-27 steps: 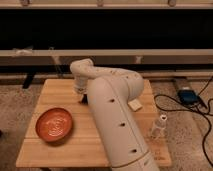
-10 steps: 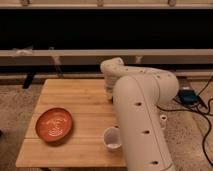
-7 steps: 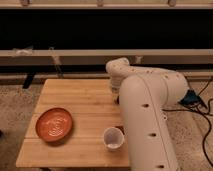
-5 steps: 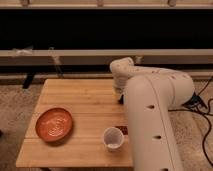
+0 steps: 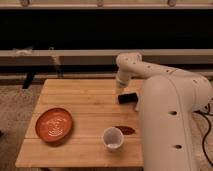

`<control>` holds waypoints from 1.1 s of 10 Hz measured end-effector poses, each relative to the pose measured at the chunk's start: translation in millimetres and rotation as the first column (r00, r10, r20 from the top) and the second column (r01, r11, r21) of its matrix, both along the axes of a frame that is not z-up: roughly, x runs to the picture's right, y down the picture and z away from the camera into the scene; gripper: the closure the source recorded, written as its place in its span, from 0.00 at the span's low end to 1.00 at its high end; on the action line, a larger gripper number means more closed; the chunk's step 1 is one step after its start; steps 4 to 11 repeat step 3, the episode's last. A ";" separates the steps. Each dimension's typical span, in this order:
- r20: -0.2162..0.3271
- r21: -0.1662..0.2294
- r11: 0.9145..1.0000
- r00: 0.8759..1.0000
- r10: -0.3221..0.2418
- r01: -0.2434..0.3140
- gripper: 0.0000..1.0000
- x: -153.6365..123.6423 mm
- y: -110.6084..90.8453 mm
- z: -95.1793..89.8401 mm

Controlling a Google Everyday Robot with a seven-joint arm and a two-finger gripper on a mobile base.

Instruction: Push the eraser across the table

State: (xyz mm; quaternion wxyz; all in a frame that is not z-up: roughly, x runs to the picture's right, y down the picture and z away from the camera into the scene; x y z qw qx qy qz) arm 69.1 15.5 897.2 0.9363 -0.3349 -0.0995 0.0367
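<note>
The eraser (image 5: 128, 98) is a small black block lying flat on the light wooden table (image 5: 85, 100), toward its right side. My gripper (image 5: 120, 88) hangs from the white arm (image 5: 165, 115) and points down at the table just behind and left of the eraser, close to it. The arm's bulky forearm covers the table's right edge and part of the eraser's right end.
An orange-red plate (image 5: 54, 123) sits at the front left. A white cup (image 5: 113, 138) stands at the front middle, with a dark reddish-brown oval patch (image 5: 125, 130) just to its right. A low wall and dark opening run behind the table.
The arm has swung from the table's middle to the right, uncovering the cup and the patch. The black eraser now shows just right of the gripper.
</note>
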 end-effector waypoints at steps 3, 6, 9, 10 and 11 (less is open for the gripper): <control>0.181 0.022 0.998 0.981 -0.064 0.061 0.67 -35.1 -17.6 -16.7; 0.181 0.022 0.998 0.981 -0.064 0.061 0.67 -35.1 -17.6 -16.7; 0.181 0.022 0.998 0.981 -0.064 0.061 0.67 -35.1 -17.6 -16.7; 0.181 0.022 0.998 0.981 -0.064 0.061 0.67 -35.1 -17.6 -16.7; 0.181 0.022 0.998 0.981 -0.064 0.061 0.67 -35.1 -17.6 -16.7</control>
